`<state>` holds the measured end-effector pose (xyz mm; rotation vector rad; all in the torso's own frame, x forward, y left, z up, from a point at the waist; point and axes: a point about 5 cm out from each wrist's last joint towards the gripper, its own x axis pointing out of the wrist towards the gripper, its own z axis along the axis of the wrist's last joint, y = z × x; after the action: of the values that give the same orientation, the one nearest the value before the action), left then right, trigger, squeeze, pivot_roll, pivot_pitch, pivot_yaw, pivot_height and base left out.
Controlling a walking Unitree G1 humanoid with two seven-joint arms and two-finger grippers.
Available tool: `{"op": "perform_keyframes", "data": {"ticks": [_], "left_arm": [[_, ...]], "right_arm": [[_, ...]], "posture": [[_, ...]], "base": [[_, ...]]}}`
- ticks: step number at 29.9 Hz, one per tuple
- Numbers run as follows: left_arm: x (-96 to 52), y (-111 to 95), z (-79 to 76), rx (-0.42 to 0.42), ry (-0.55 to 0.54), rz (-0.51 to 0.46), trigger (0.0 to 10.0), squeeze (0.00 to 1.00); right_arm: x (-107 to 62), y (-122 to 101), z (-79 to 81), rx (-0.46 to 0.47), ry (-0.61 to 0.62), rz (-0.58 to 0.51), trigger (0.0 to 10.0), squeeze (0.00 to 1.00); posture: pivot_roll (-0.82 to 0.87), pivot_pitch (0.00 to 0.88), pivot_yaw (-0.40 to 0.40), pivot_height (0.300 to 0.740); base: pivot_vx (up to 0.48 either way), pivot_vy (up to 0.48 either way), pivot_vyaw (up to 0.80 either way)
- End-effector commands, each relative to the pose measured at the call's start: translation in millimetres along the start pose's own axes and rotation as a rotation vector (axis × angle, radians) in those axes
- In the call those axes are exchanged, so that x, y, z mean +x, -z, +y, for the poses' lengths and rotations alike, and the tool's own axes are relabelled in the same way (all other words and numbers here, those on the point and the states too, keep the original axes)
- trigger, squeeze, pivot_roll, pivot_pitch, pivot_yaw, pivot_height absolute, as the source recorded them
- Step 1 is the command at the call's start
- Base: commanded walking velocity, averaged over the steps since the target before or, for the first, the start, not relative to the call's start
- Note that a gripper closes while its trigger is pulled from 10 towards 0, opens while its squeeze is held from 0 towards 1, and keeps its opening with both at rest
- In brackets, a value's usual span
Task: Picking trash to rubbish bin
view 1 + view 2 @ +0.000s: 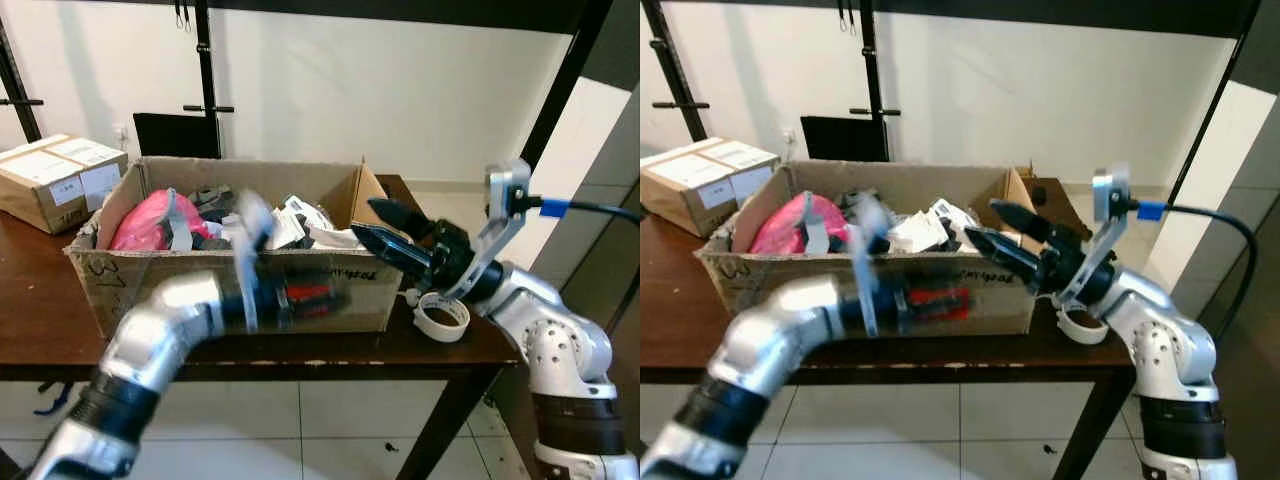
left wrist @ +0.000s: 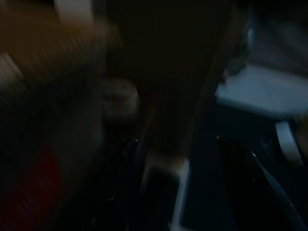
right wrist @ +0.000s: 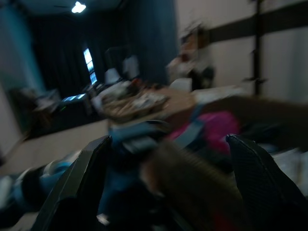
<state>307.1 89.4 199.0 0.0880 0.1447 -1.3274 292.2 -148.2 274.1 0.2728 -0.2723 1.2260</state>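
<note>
Nearest to us the blurred left gripper [image 1: 300, 298], whose grasp I cannot tell, crosses the near wall of the cardboard box [image 1: 120, 290], while the right gripper [image 1: 375, 225], open and empty, points left over its right end toward the trash [image 1: 290, 225], a crumpled white and pink heap inside.
</note>
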Motion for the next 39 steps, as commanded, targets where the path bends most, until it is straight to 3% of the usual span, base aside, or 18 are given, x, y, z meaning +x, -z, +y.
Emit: {"op": "perform_keyframes", "data": {"ticks": [1,4,6,8,12,14,20,24,30,32,34,35,36,37,39], "left_arm": [[-0.9,33.6,-6.2,0.011,-0.034,0.225,10.0,0.00],[-2.4,48.8,-9.2,0.011,-0.039,0.310,10.0,0.00],[-10.7,77.3,-15.1,-0.007,-0.064,0.468,10.0,0.00],[-16.2,94.5,-22.8,-0.049,-0.081,0.539,10.0,0.00],[-17.6,103.1,-27.9,-0.089,-0.097,0.553,10.0,0.00],[-20.2,122.4,-37.0,-0.134,-0.115,0.607,10.0,0.00],[-20.7,139.8,-43.4,-0.190,-0.139,0.622,10.0,0.00],[-27.9,177.1,-59.0,-0.283,-0.172,0.723,10.0,0.00],[-34.5,200.0,-66.3,-0.340,-0.220,0.790,10.0,0.00],[-41.1,221.5,-67.4,-0.367,-0.313,0.844,10.0,0.00],[-43.6,228.8,-67.2,-0.366,-0.354,0.863,10.0,0.00],[-47.2,238.2,-64.7,-0.384,-0.444,0.859,10.0,0.00],[-47.2,238.2,-64.7,-0.384,-0.444,0.859,10.0,0.00],[-54.9,252.0,-58.4,-0.398,-0.644,0.823,10.0,0.00],[-57.6,255.6,-57.0,-0.399,-0.709,0.808,10.0,0.00]], "right_arm": [[-1.5,17.1,8.7,0.030,-0.052,0.116,10.0,0.00],[-3.5,26.9,9.9,0.037,-0.050,0.179,10.0,0.00],[-10.2,58.5,11.5,0.029,-0.035,0.372,10.0,0.00],[-20.5,86.4,13.5,0.050,-0.023,0.514,10.0,0.00],[-29.8,104.9,13.6,0.072,0.000,0.599,10.0,0.00],[-48.6,133.2,18.1,0.102,0.015,0.748,10.0,0.00],[-62.5,152.2,23.3,0.152,0.027,0.831,10.0,0.00],[-90.8,189.6,34.5,0.199,0.027,1.031,10.0,0.00],[-112.1,215.3,40.7,0.209,0.048,1.190,10.0,0.00],[-126.4,236.1,42.4,0.226,0.128,1.276,10.0,0.00],[-130.2,242.9,42.6,0.232,0.164,1.295,10.0,0.00],[-134.4,252.4,40.8,0.197,0.226,1.316,10.0,0.00],[-134.4,252.4,40.8,0.197,0.226,1.316,10.0,0.00],[-141.3,269.3,34.1,0.092,0.401,1.336,10.0,0.00],[-143.2,274.2,32.7,0.060,0.462,1.337,10.0,0.00]], "posture": [[0.05,0.056,-0.045,0.740],[0.05,0.056,-0.045,0.740],[0.05,0.062,-0.043,0.740],[0.05,0.063,-0.041,0.740],[0.05,0.064,-0.038,0.740],[0.05,0.066,-0.037,0.740],[0.05,0.066,-0.036,0.740],[0.05,0.064,-0.033,0.740],[0.05,0.062,-0.034,0.740],[0.05,0.059,-0.035,0.740],[0.05,0.059,-0.035,0.740],[0.05,0.059,-0.035,0.740],[0.05,0.059,-0.035,0.740],[0.04,0.056,-0.036,0.740],[0.04,0.056,-0.036,0.740]], "base": [[0.000,0.000,0.00],[0.000,0.000,0.00],[0.000,0.000,0.00],[0.000,0.000,0.00],[0.000,0.000,0.00],[0.000,0.000,0.00],[0.000,0.000,0.00],[0.000,0.000,0.00],[0.000,0.000,0.00],[0.000,0.000,0.00],[0.000,0.000,0.00],[0.000,0.000,0.00],[0.000,0.000,0.00],[0.000,0.000,0.00],[0.000,0.000,0.00]]}}
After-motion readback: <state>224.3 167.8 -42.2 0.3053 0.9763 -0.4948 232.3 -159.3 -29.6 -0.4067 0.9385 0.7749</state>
